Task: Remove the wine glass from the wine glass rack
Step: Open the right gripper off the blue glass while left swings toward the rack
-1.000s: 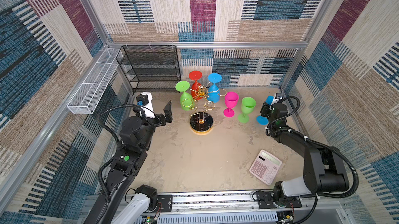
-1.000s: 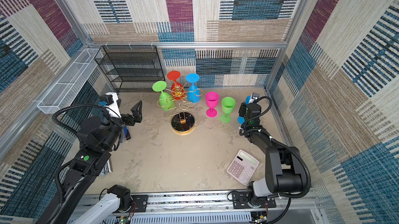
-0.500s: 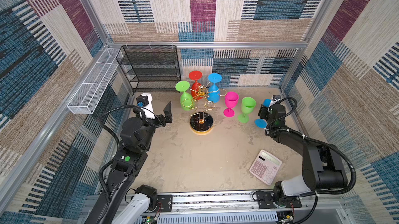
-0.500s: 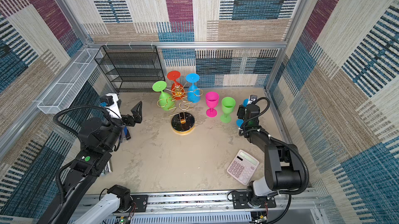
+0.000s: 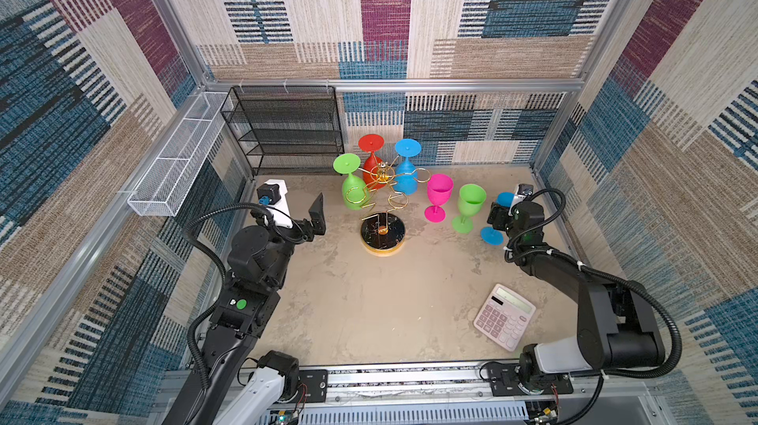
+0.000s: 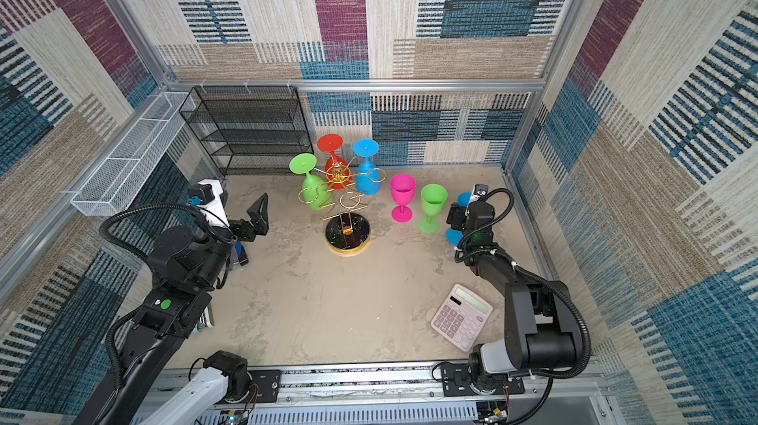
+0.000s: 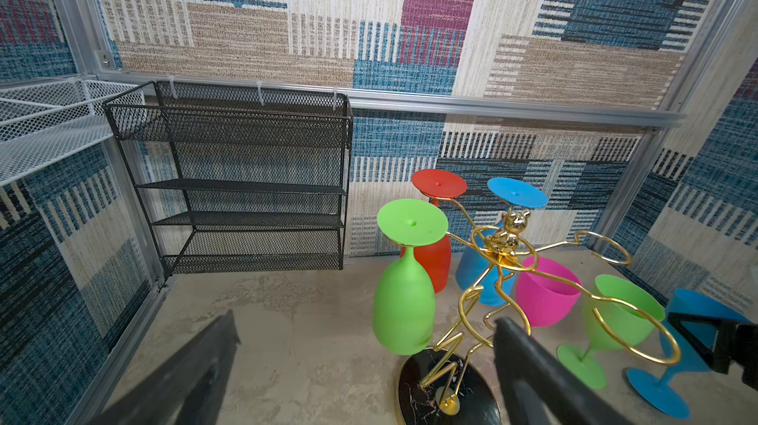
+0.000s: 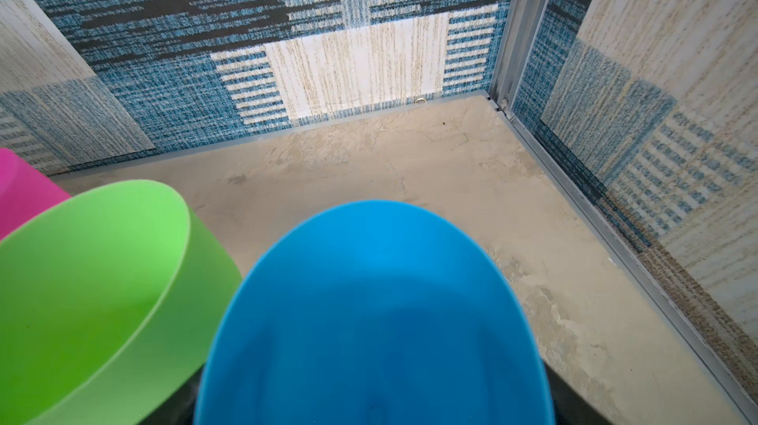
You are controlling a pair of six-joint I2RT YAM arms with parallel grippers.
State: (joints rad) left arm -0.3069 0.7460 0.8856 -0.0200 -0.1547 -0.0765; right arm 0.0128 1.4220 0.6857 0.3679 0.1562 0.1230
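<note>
Blue wine glass (image 8: 369, 320) between the fingers of right claw (image 5: 502, 214)
Clamped or loosened: cannot tell. Spread wide and empty, left claw (image 7: 365, 322), wine glass rack (image 5: 393, 234) just ahead of it.

A pink calculator (image 5: 505, 316) lies near the front; a black mesh shelf (image 5: 287, 132) stands beside a white wire basket (image 5: 178, 158).

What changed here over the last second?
The right gripper lowered the blue wine glass slightly toward the table; whether it has let go cannot be told. The left gripper, open, and the wine glass rack stayed put.
</note>
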